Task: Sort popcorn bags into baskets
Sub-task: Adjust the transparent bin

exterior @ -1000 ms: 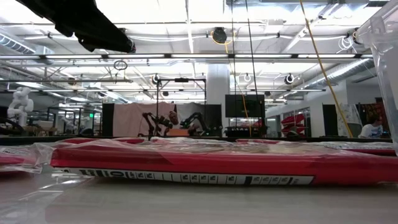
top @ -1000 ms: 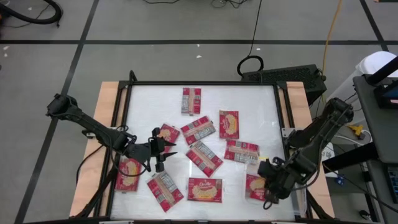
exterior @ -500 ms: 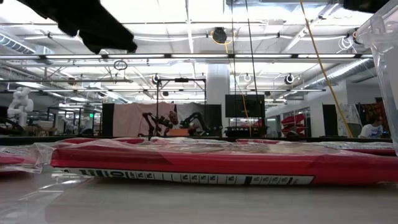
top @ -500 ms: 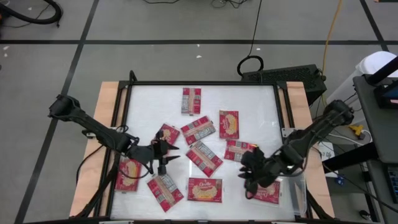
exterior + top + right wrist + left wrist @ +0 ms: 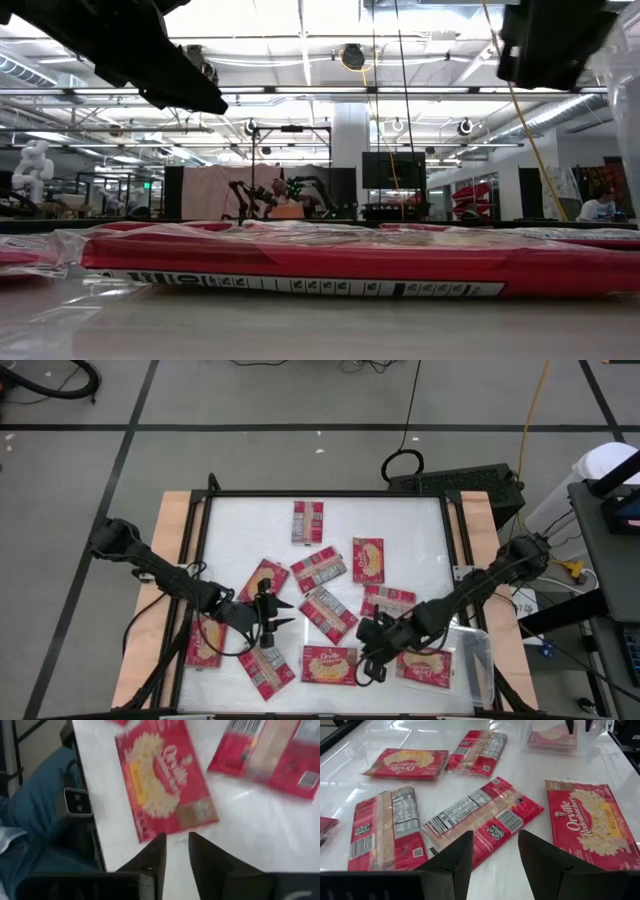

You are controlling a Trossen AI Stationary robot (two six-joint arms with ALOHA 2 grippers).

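Note:
Several red popcorn bags lie flat on the white table [image 5: 400, 520], some picture side up, some print side up. One more bag [image 5: 425, 666] lies inside the clear basket [image 5: 478, 672] at the near right corner. My left gripper [image 5: 495, 854] hovers open at the near left, over a print-side-up bag [image 5: 480, 817], with nothing between its fingers. My right gripper [image 5: 176, 851] hangs near the table's near edge, left of the basket. Its fingers stand a narrow gap apart, with a picture-side-up bag [image 5: 165, 780] just ahead of them; they touch nothing.
The dark table frame [image 5: 205, 510] rims the top. Blue cloth [image 5: 35, 795] shows beyond the table's near edge. In the low view a red bag [image 5: 300, 265] lies close in front, and the basket's wall [image 5: 628, 110] stands at the right. Bare table lies toward the far side.
My right gripper has swung from over the basket toward the table's left along the near edge, sinking and rolling as it went. The bag that was under it now lies flat in the basket. My left gripper has eased down and toward the near edge.

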